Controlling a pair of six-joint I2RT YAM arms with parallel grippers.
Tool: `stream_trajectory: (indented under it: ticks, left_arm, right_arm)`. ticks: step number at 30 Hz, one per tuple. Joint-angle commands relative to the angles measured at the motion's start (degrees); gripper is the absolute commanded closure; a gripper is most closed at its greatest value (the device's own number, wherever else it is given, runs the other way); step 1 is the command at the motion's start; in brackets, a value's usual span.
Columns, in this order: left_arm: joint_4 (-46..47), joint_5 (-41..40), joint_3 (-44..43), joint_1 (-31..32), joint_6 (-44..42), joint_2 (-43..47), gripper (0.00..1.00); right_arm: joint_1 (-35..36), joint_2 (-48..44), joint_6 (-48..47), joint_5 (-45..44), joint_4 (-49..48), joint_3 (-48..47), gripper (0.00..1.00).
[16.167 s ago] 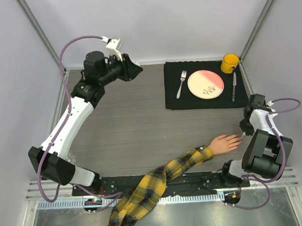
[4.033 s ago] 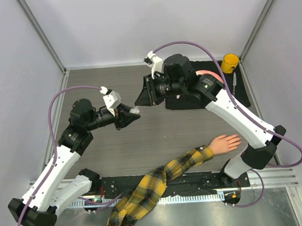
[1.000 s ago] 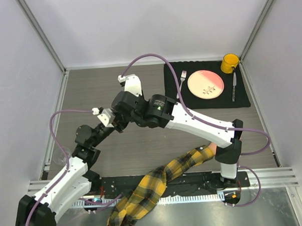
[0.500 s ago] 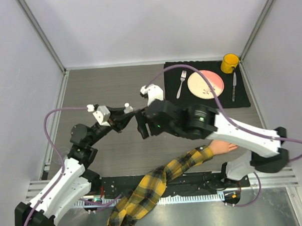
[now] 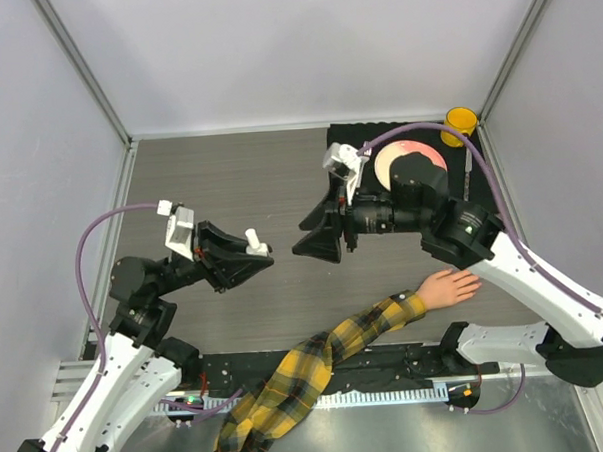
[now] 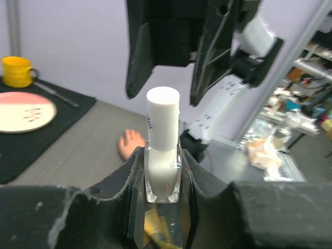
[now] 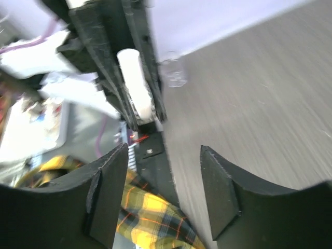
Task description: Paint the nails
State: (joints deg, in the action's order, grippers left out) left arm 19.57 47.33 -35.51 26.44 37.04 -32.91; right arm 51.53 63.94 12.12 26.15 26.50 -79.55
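My left gripper (image 5: pixel 258 253) is shut on a small clear bottle (image 6: pixel 162 150) with a white cap (image 5: pixel 252 239), held upright above the table's left middle. My right gripper (image 5: pixel 317 240) hangs open and empty a short gap to the right of the bottle (image 7: pixel 134 78) and faces it. In the right wrist view, nothing lies between the fingers of the right gripper (image 7: pixel 163 176). The peach mannequin hand (image 5: pixel 449 287) lies flat at the front right, its plaid sleeve (image 5: pixel 366 328) trailing to the front edge. The nails are too small to make out.
A black placemat (image 5: pixel 485 193) at the back right holds a pink plate (image 6: pixel 23 111), a knife (image 5: pixel 466 169) and a yellow mug (image 5: pixel 461 119). My right arm reaches over the mat. Metal frame posts stand at the back corners.
My right gripper has drawn back to the right, away from the bottle's cap, and now stands open and apart. The left gripper still holds the capped bottle and has shifted slightly forward.
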Motion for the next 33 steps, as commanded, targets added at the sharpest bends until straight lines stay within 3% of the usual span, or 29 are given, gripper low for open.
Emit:
stream_trajectory:
  ticks: [1, 12, 33]
  left_arm:
    - [6.7, 5.6, -1.7, -0.2, 13.8, 1.2, 1.0]
    - [6.4, 7.5, -2.2, -0.2, 16.1, 1.9, 1.0]
    - [7.7, 7.5, -2.2, -0.2, 12.4, 1.2, 1.0]
  right_arm:
    - [-0.5, 5.3, -5.0, 20.4, -9.1, -5.5, 0.41]
    - [-0.5, 11.2, 5.2, 31.2, -28.3, -4.1, 0.46]
    - [-0.4, 15.6, 12.7, 31.9, -37.0, -1.4, 0.57]
